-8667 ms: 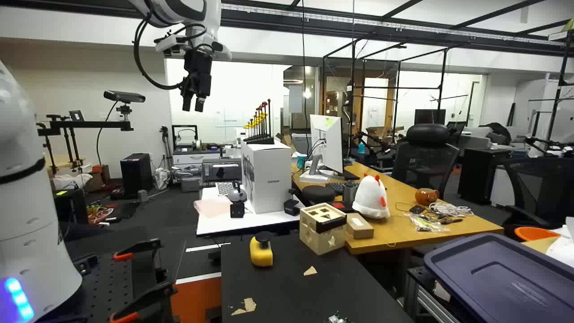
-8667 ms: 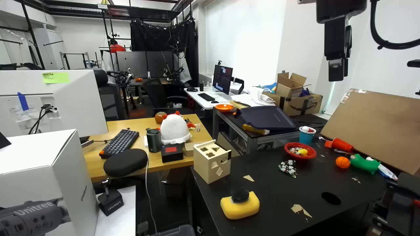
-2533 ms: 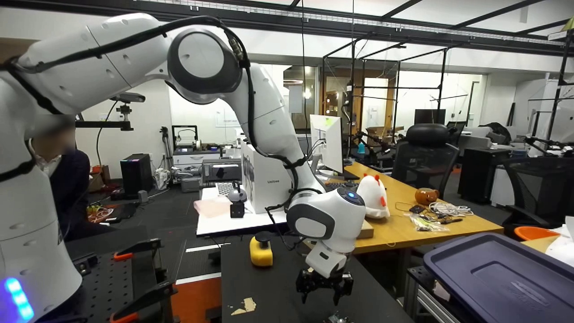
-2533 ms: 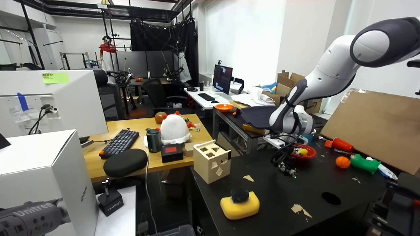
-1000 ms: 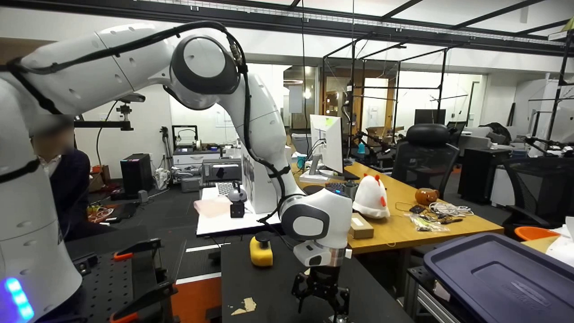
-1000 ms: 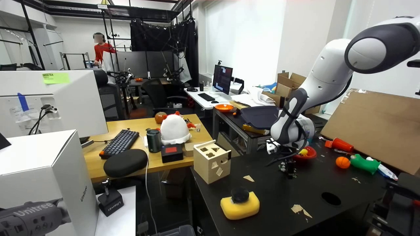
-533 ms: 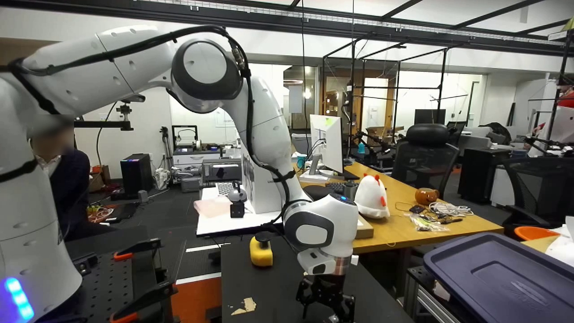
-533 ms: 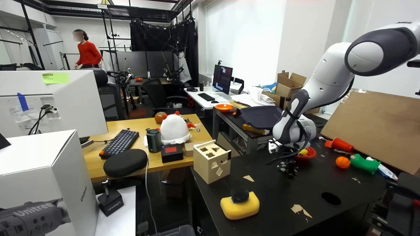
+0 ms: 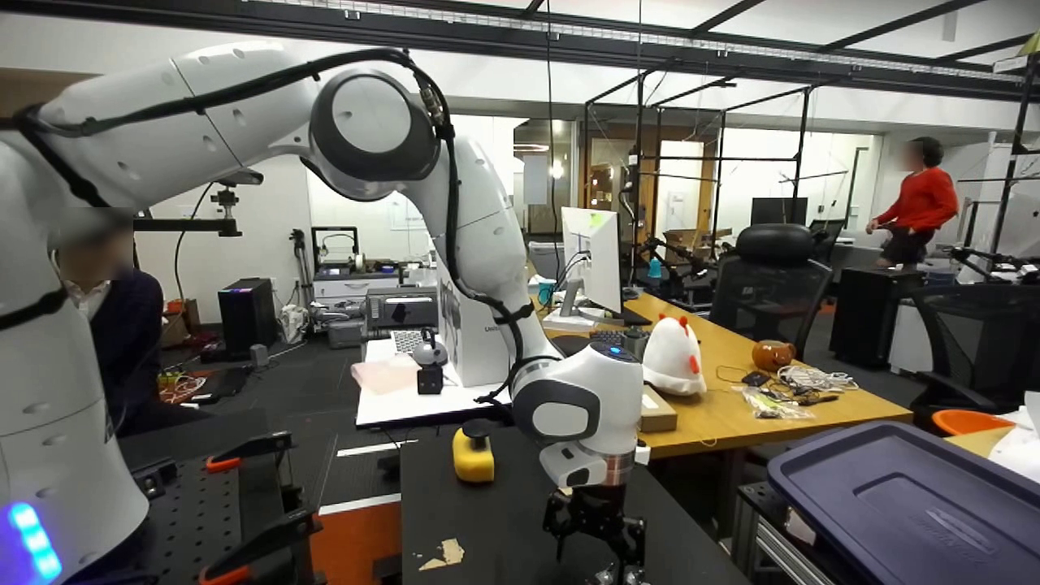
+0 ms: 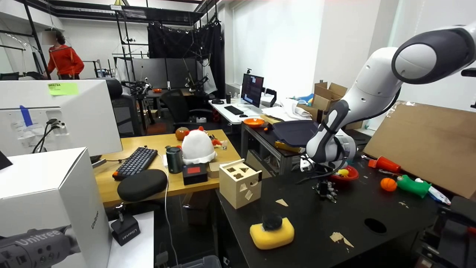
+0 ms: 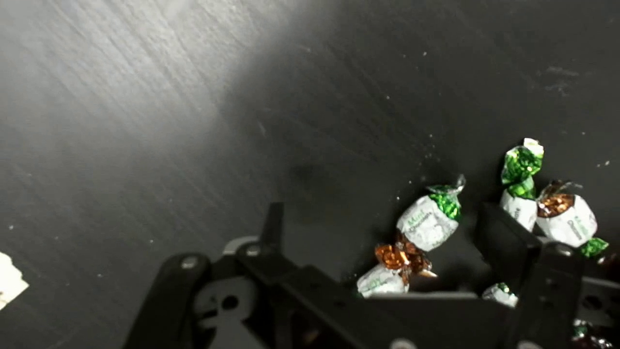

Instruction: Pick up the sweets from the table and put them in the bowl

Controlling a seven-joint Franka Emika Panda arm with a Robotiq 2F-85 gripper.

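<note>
Several wrapped sweets, white with green and brown foil twists, lie on the black table. My gripper is low over them with its jaws wide apart. In the wrist view one sweet and part of a second show between the fingers; the right finger stands close beside other sweets, touching or not I cannot tell. In an exterior view the gripper points down, sweets beneath it. The red bowl, holding a yellow item, sits just beyond the gripper, partly hidden by the arm.
A wooden shape box and a yellow block with a black knob stand on the table. An orange ball, a green toy and a red cup lie near the cardboard panel.
The arm came down from high above the table to the sweets, jaws now spread. Over the last second it shifted only slightly. A person in red walks in the background.
</note>
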